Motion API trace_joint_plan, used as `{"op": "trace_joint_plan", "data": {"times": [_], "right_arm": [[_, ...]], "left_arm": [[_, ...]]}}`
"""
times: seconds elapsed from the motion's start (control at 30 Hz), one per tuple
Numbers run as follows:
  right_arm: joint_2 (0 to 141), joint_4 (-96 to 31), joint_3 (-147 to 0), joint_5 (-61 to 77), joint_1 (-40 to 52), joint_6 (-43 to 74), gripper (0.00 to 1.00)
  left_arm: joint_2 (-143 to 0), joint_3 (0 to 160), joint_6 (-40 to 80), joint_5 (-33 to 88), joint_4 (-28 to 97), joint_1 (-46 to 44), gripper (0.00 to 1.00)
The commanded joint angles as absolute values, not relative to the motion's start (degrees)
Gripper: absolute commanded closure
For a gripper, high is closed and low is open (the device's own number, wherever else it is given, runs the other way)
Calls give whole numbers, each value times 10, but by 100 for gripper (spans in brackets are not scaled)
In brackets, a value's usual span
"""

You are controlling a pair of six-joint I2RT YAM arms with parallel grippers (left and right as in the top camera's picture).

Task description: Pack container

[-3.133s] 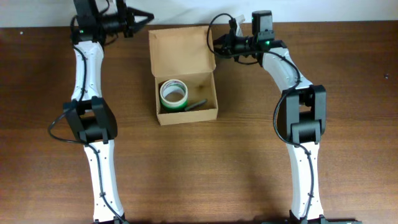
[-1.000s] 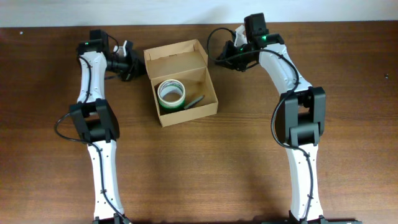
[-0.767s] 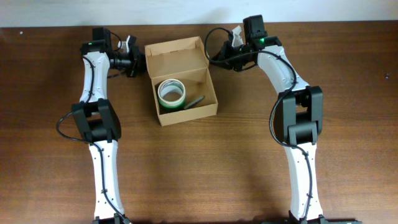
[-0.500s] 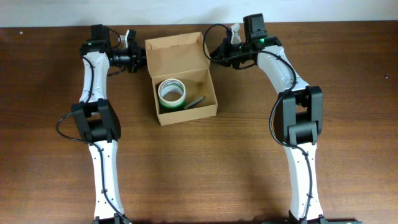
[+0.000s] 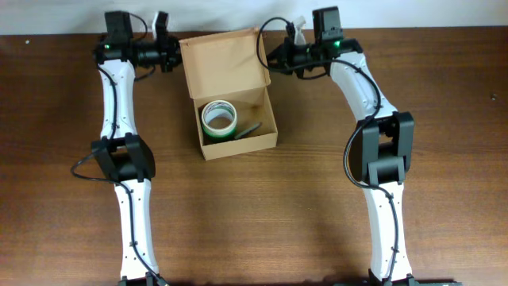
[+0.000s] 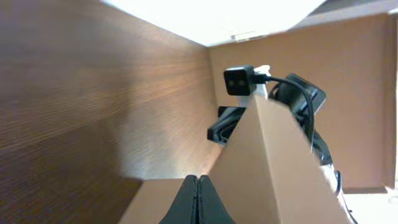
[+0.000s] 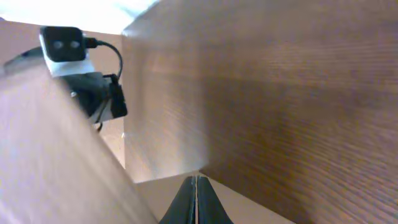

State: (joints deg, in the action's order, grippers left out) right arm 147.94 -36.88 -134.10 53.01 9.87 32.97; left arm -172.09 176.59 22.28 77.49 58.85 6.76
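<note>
Open box on the counter, lid up (tape roll inside). Left claw and right claw, both fully closed, flank the lid's edges.

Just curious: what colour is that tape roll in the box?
The tape roll is green and white, clearest in the overhead view.

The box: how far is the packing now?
Done: a tape roll and a dark pen-like item lie inside the box. In hand: the left gripper and right gripper flank the raised lid, both shut. Left: closing the lid.
</note>
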Motion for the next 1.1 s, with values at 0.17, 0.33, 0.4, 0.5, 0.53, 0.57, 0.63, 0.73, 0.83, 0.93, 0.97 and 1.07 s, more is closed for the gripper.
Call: {"op": "trace_joint_plan", "data": {"times": [0.17, 0.33, 0.4, 0.5, 0.53, 0.57, 0.63, 0.73, 0.83, 0.93, 0.97, 1.07], "right_arm": [[1482, -519, -1468, 447, 113, 229, 96], [1482, -585, -1520, 412, 117, 194, 96], [1482, -614, -1543, 390, 120, 176, 96], [1482, -649, -1569, 368, 125, 156, 96], [1481, -660, -1578, 363, 127, 152, 97], [1481, -671, -1587, 352, 129, 148, 96], [1481, -696, -1605, 332, 135, 135, 96], [1481, -739, -1637, 305, 146, 109, 96], [1479, -766, -1661, 277, 154, 103, 96], [1472, -788, -1681, 254, 163, 91, 96], [1468, -799, -1687, 239, 166, 84, 96], [1447, -830, -1692, 186, 182, 61, 96]], "left_arm": [[-1705, 1799, 261, 780, 598, 30, 99], [-1682, 1799, 243, 746, 630, 24, 99], [-1667, 1799, 214, 716, 670, 24, 99], [-1644, 1799, 158, 668, 741, 24, 99], [-1635, 1799, 136, 652, 769, 24, 99], [-1627, 1799, 115, 640, 792, 24, 99], [-1612, 1799, 85, 627, 828, 24, 98], [-1586, 1799, 51, 595, 877, 23, 99], [-1565, 1799, 30, 572, 911, 22, 99], [-1548, 1799, 16, 553, 938, 21, 98], [-1543, 1799, 16, 542, 948, 21, 98], [-1517, 1798, 4, 488, 967, 17, 98]]}}
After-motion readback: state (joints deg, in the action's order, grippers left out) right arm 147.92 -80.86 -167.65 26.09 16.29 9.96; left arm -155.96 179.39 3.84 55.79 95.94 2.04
